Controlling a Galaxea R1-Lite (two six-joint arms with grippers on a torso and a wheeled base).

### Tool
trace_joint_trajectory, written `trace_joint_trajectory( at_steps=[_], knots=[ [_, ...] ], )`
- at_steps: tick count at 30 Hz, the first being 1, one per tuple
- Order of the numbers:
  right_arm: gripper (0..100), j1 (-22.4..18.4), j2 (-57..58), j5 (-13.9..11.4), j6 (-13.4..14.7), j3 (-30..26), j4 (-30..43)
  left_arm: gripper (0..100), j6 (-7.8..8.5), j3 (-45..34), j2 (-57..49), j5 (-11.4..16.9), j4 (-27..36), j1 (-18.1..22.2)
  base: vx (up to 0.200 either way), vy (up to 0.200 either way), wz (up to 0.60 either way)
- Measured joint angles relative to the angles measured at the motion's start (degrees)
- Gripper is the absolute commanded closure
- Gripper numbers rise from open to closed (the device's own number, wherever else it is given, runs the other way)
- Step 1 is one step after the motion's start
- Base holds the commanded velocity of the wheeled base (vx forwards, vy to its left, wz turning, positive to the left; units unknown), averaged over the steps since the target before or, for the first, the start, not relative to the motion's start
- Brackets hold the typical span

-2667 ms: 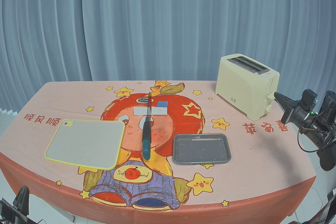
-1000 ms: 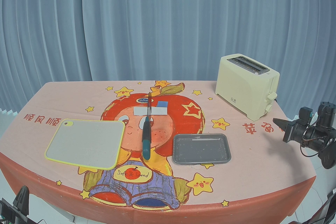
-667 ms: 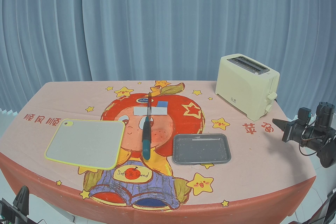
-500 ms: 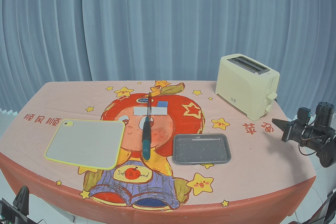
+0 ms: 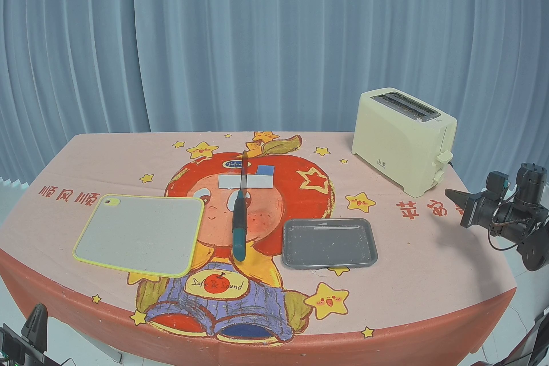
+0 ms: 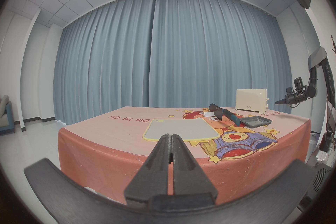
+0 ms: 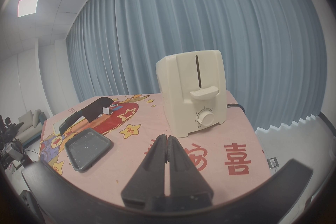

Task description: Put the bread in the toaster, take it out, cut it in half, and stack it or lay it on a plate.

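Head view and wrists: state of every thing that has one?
toaster: upright, lever low in its slot; slot contents unclear.
knife: lying down, blade across a white block.
cutting board: flat, bare.
plate: flat, only specks inside.
left gripper: shut, holding nothing.
right gripper: shut, holding nothing, pointed at toaster.

Right hand (image 7: pixel 167 142) closed, empty, roughly level, pointing leftward; left hand (image 6: pixel 171 140) closed, empty, held low, pointing forward.

Cream toaster (image 5: pixel 400 141), gry tray (image 5: pixel 329 244), teal-hdl knife (image 5: pixel 239 224), yel-rim board (image 5: pixel 140 235).
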State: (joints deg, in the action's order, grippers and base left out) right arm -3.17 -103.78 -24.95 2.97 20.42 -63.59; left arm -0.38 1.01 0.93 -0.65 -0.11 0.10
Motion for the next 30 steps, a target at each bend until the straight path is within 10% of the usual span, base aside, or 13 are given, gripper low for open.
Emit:
trace_joint_trajectory(
  at_steps=[30],
  knots=[
    [100,0.76,0.02,4.77,0.46,1.73,0.00,100,0.00,0.00,0.00,0.02,0.00,-0.05,0.000,0.000,0.00]
  ],
)
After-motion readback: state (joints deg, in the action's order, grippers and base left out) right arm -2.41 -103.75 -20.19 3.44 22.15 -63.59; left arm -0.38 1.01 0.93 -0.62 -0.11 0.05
